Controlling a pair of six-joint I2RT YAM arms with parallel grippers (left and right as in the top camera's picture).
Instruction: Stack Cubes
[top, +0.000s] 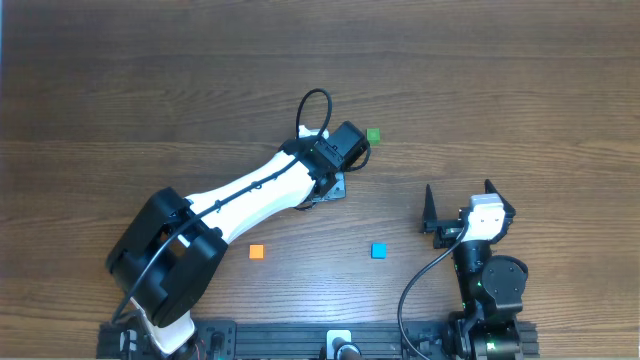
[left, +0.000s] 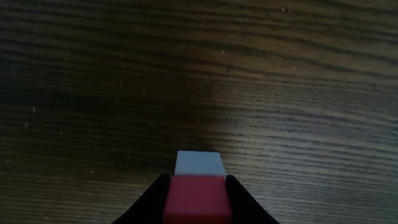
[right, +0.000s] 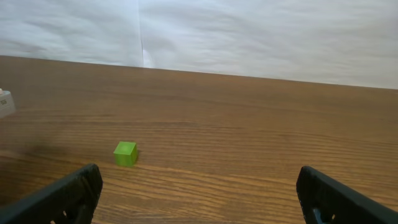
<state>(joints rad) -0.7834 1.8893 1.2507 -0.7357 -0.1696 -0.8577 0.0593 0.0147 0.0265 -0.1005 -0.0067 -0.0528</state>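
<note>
While your left pincer (left: 198, 179) pinches a red cube (left: 198, 200) on top of a white cube (left: 199, 163), your right pincer (top: 458, 196), spread wide, faces a green cube (right: 125, 153) on the tabletop (top: 150, 90).

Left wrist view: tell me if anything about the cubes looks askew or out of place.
Nothing stands out. The left end effector grips the red cube squarely, its edges parallel to the white cube showing just past it; neither looks tilted.
</note>
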